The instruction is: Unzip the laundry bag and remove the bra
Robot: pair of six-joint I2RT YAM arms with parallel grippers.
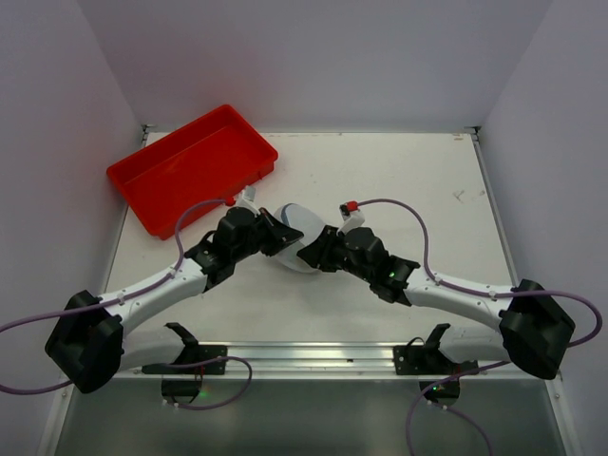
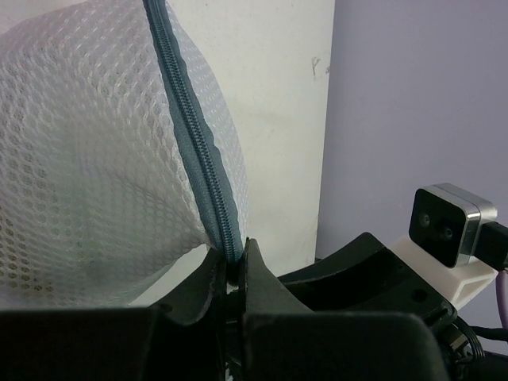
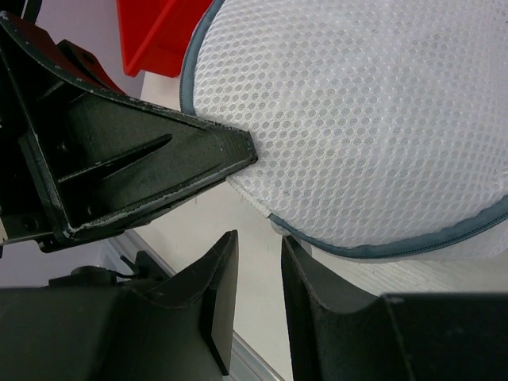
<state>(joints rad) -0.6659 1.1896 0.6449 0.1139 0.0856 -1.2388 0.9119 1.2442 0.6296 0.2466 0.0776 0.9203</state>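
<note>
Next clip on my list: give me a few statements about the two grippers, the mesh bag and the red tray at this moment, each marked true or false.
1. The left gripper has its jaws shut on the zip trim of the laundry bag. True.
2. The right gripper is clamped on the bag. False: its jaws stand apart with nothing between them, just short of the bag.
3. The bag lies in the red tray. False: it is between the two grippers at the middle of the table; the tray stands apart at the far left.
4. The stretch of zip seen in the left wrist view is closed. True.
</note>
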